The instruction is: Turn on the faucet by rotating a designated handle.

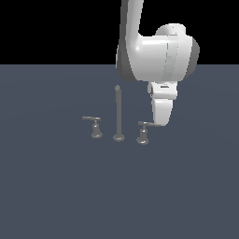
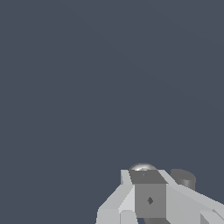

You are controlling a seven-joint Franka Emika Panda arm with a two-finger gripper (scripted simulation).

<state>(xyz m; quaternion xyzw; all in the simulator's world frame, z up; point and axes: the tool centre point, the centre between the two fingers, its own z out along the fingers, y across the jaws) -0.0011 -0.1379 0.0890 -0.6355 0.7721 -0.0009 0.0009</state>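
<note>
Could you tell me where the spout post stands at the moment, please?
In the exterior view the spout post stands upright between the two lever handles, with the handle on the exterior view's right and its twin on the left.

Exterior view looked level-ish and slightly down from mid distance at faucet (image 1: 118, 114) and arm (image 1: 156, 56). Wrist view sat close behind gripper (image 2: 148, 199), facing floor (image 2: 87, 87) (both shared the gripper area).
</note>
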